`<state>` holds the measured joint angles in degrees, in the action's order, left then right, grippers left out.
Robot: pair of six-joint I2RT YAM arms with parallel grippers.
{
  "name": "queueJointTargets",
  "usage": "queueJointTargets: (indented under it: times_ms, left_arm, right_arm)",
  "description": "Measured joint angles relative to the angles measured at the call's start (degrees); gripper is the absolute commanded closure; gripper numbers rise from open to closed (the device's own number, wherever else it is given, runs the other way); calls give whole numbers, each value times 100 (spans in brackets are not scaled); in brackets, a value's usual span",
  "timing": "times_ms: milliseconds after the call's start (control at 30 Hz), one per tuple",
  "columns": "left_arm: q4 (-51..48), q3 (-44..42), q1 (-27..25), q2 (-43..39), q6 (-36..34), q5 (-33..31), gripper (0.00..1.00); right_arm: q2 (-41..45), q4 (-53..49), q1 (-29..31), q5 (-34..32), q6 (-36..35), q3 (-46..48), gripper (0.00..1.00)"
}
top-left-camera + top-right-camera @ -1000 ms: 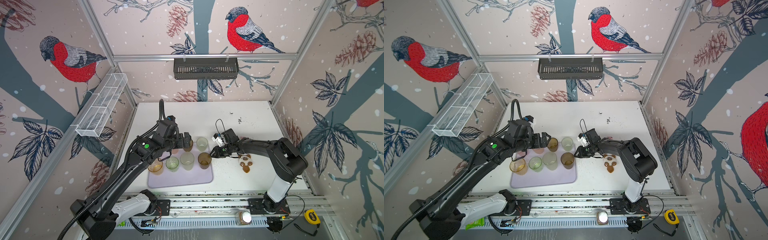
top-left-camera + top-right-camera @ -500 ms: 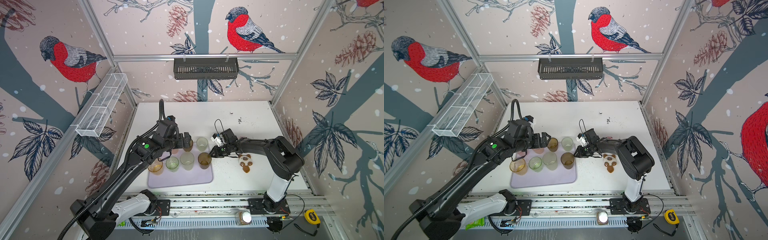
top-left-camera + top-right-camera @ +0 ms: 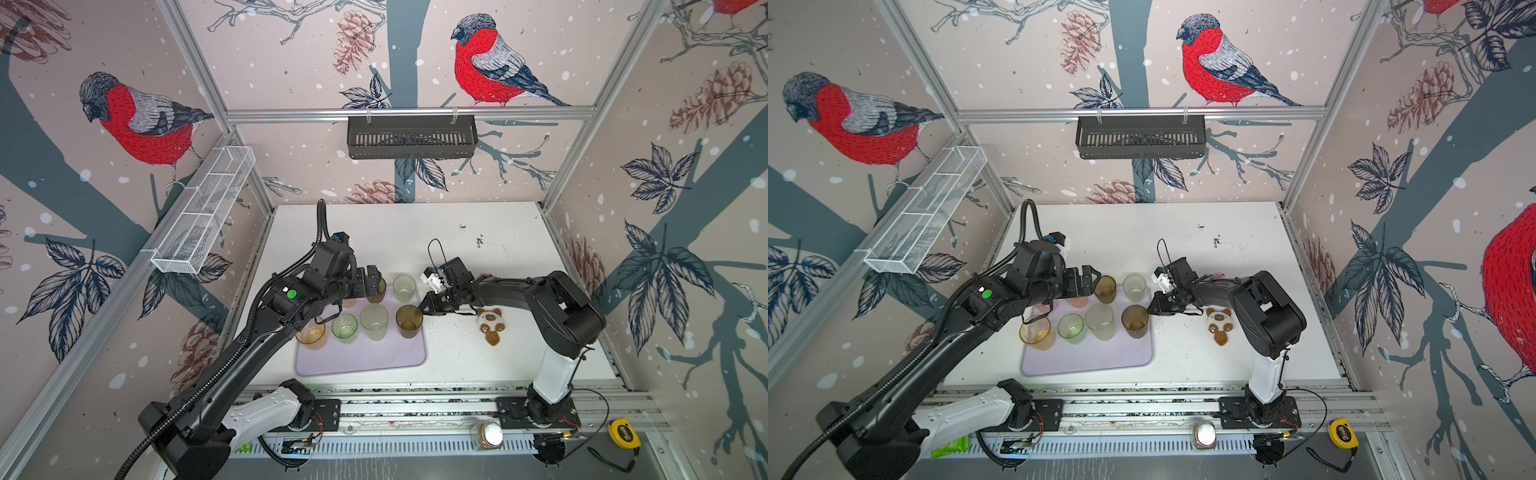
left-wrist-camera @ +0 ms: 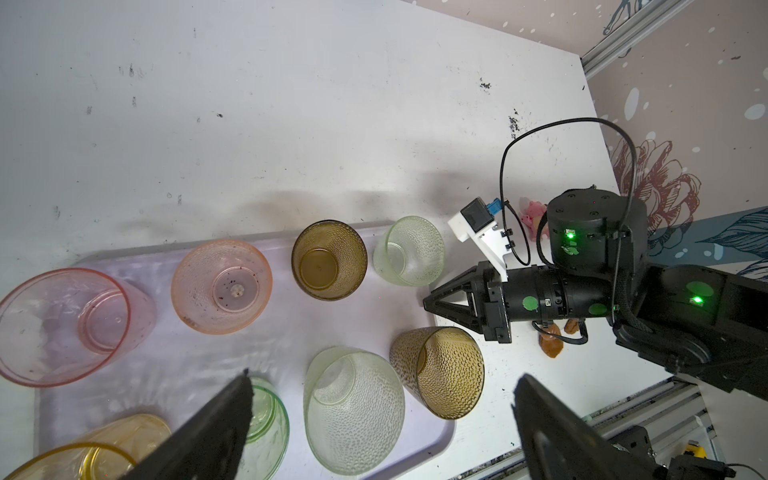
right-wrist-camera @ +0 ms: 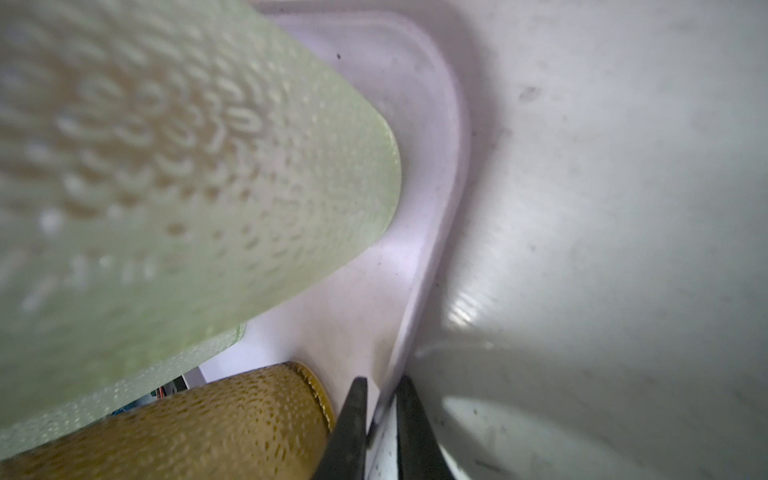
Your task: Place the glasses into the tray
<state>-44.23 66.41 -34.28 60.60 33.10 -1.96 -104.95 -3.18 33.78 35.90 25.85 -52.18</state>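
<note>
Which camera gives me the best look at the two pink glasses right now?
Left wrist view: the rose-pink glass and the peach-pink glass both show clearly, upright on the tray. In both top views the left arm hides nearly all of them. The right wrist view shows neither.

2 black gripper (image 5: 382, 419) fingers nearly together, tray (image 5: 440, 137) rim running into the narrow gap between them. On tray: pale green dimpled glass (image 5: 187, 187), close, blurred; brown dimpled glass (image 5: 208, 428) just beside fingers. White desk (image 5: 623, 208) outside rim.
</note>
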Motion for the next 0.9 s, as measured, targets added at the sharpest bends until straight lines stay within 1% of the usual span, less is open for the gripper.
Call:
queueJointTargets:
  times_ms: [500, 900]
  left_arm:
    - [-24, -44, 0, -48, 9, -20, 3]
    - [-20, -44, 0, 63, -7, -17, 3]
  right_arm:
    - [81, -76, 13, -260, 332, 2, 90]
    - [382, -149, -214, -577, 415, 234, 92]
